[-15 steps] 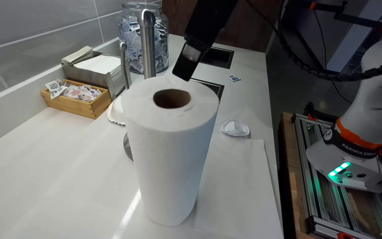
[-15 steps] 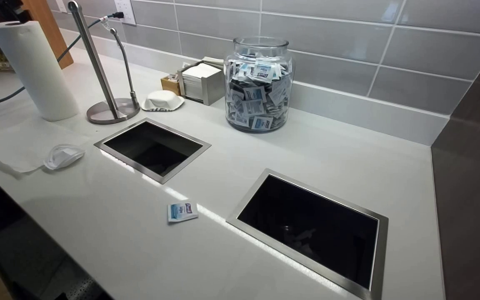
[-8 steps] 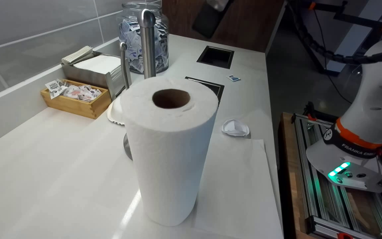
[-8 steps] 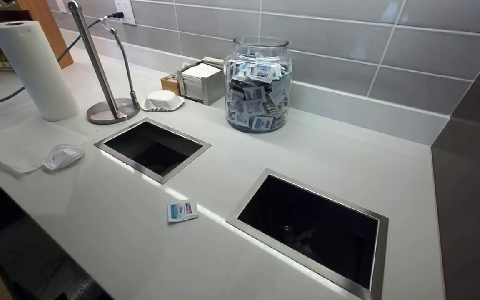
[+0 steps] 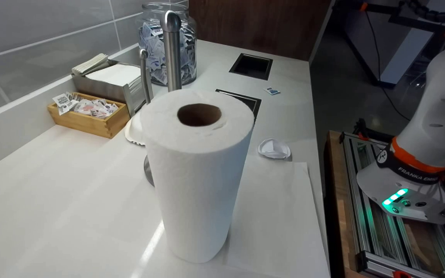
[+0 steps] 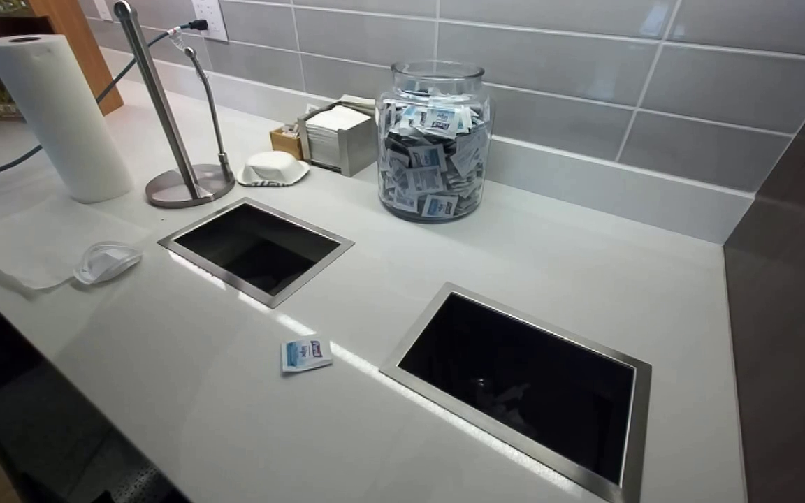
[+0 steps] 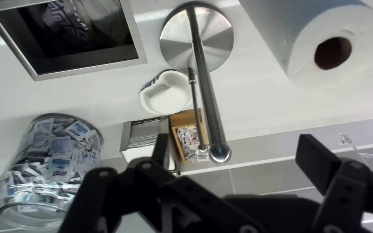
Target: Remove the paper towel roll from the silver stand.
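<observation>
The paper towel roll stands upright on the counter, off the stand and beside it. Its brown tube hole faces up. It also shows in an exterior view and at the upper right of the wrist view. The silver stand is bare, with its rod and thin side arm upright. It is partly hidden behind the roll in an exterior view and shows whole in the wrist view. My gripper is open and empty, above the counter, and out of both exterior views.
A glass jar of packets, a napkin holder, a wooden packet box and a white paper bowl stand near the wall. Two framed openings are in the counter. A crumpled white tissue and a packet lie near the front edge.
My gripper has risen from the top of the roll and moved up and away, out of both exterior views. The roll stays standing, almost unmoved.
</observation>
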Controlling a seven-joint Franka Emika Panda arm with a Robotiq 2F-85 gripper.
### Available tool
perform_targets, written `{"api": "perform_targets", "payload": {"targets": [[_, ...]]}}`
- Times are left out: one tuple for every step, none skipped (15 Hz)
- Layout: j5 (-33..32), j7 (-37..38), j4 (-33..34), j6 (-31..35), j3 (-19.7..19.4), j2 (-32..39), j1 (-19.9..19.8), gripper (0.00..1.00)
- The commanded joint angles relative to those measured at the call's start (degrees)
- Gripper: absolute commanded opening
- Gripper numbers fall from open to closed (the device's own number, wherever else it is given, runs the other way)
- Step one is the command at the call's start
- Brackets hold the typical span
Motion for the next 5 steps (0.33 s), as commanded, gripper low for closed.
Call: {"api": "perform_targets", "payload": {"targets": [[0.3,-0.4,0.4,-0.4,0.3,-0.3,-1.0,1.0],[0.3,-0.4,0.4,-0.4,0.3,-0.3,-1.0,1.0],[0.3,-0.4,0.4,-0.3,0.4,-0.2,-0.9,1.0],[0.3,-0.4,0.4,-0.3,0.4,-0.1,-0.9,1.0],[0.3,-0.4,0.4,-0.3,0.4,0.0,-0.9,1.0]]}}
